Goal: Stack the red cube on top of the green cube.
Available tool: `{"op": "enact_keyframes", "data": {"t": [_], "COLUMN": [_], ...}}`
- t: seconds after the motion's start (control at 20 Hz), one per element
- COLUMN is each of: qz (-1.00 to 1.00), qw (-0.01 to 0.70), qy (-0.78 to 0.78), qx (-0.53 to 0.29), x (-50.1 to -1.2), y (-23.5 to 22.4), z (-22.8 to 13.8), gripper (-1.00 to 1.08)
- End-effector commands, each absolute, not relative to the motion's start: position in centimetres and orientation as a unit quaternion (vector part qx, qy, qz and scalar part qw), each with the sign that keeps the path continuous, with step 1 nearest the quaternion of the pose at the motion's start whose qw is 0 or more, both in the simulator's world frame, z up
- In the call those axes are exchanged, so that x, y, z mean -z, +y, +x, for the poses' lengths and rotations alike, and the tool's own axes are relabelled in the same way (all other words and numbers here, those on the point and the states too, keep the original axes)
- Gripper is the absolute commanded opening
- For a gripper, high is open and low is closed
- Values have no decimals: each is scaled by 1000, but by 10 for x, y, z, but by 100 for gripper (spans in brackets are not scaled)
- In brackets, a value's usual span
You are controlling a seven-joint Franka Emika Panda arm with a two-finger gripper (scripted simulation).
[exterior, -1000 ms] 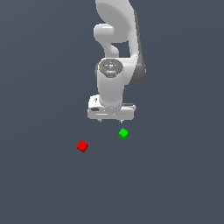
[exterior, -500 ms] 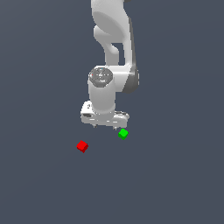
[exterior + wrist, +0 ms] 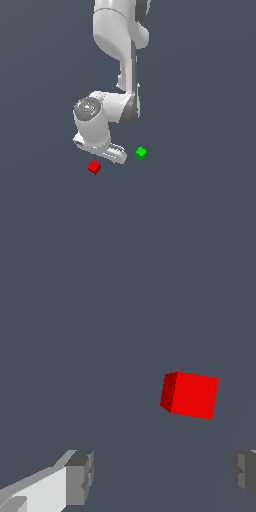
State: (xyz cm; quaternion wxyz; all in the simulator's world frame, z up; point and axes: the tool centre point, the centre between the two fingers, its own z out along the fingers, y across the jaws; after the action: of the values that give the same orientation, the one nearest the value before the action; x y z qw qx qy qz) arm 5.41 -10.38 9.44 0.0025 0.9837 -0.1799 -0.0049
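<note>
Now the end effector (image 3: 160, 476) has swung down from near the green cube (image 3: 141, 153) toward the red cube (image 3: 94, 167), jaws spread wide and empty. Red lies on the table at green's eight o'clock, well apart; the gripper isn't lined up to grasp it yet.

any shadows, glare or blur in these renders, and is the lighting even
Exterior view: flat, even light, no cast shadows under the red cube or green cube, everything sharp. Wrist view: also sharp and glare-free; the red cube shows one darker side face; the open gripper fingers are cropped by the frame edge.
</note>
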Motion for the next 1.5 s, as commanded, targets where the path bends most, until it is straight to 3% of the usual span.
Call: {"op": "enact_keyframes", "data": {"t": [0.0, 0.5, 1.45], "qz": [979, 966, 966], "qw": [2, 0, 0], "qy": [-206, -258, -260], "qx": [3, 0, 0], "x": [-86, -70, -19], "y": [-121, -156, -157], "z": [61, 71, 70], "gripper": [100, 100, 100]}}
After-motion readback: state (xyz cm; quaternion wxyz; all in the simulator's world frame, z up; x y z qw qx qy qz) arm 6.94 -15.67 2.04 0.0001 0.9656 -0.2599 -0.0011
